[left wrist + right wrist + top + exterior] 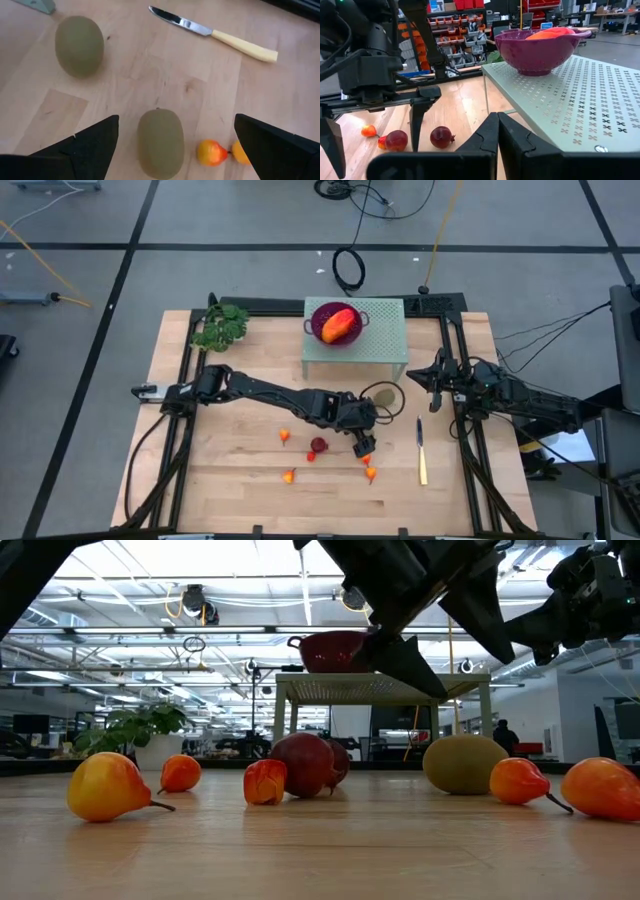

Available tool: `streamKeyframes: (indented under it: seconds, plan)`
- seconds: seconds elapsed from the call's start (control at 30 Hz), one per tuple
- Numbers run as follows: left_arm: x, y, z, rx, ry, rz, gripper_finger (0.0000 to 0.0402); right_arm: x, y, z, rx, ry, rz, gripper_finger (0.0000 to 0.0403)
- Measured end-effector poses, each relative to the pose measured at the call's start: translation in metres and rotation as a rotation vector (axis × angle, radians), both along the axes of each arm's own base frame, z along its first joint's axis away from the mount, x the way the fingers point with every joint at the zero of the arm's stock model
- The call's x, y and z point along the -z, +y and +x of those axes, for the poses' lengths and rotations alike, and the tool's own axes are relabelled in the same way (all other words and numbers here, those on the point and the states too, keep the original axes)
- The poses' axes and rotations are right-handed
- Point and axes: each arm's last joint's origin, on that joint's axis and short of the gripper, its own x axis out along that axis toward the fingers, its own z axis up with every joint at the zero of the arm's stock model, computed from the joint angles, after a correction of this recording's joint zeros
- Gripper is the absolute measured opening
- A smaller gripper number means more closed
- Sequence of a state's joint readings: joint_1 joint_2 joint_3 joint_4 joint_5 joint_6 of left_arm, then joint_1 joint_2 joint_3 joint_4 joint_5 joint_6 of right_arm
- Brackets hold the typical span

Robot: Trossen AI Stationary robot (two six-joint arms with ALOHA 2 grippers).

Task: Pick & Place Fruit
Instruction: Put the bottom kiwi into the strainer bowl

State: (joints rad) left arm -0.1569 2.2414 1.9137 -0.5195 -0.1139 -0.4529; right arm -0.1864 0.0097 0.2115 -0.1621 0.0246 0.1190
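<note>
Left gripper (172, 142) is hovering over the wooden table (230, 480) with its fingers (82, 150) standing wide apart, holding nothing. One brownish-green oval (160, 142) is lying on the boards directly between those fingers, not touching either. The second oval (79, 46) is sitting farther off, near the leg of the small green stand (385, 340). Two tiny orange-red bits (211, 152) are resting just beside the nearer oval.

In the low view, two dark red balls (305, 764) are sitting close together at mid-table, with more small orange-red pieces (108, 787) scattered to either side.

The longish orange-red piece (340, 323) is lying in the purple bowl (322, 330), which is standing on the stand (bowl is toward the stand's left end in the high view).

Right gripper (496, 131) is waiting at the table's right side beside the stand, fingers pressed together, empty. A yellow-handled knife (421, 452) is lying near it; a leafy sprig (220, 327) is sitting at the far left corner.
</note>
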Motion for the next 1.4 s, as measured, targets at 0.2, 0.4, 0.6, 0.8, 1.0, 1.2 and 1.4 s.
streamKeyframes:
  seconds: [0.2,0.4,0.6,0.8,1.0,1.2,1.4]
  plan:
    - [0.006,0.001,0.002,-0.002,0.005,0.029,0.0393,0.0,0.0,0.0,0.0,0.001,-0.003,0.0]
    - [0.027,0.001,0.003,-0.013,0.076,0.035,0.0392,0.001,0.0,0.0,0.0,0.007,-0.002,0.0]
    - [0.034,0.001,0.006,-0.005,0.072,0.048,0.0392,0.001,0.0,0.0,0.0,0.016,0.0,0.0]
    - [0.052,0.0,0.008,-0.025,0.109,0.096,0.0392,0.002,0.0,0.0,0.001,0.023,0.001,0.0]
    - [0.064,0.001,0.008,-0.023,0.153,0.122,0.0392,0.006,0.0,0.0,0.0,0.057,0.007,0.0]
    - [0.073,0.001,0.008,-0.012,0.175,0.136,0.0392,0.006,0.0,0.0,0.0,0.061,0.008,0.0]
    - [0.08,0.0,0.009,0.015,0.191,0.129,0.0392,0.006,0.0,0.0,0.001,0.061,0.008,0.0]
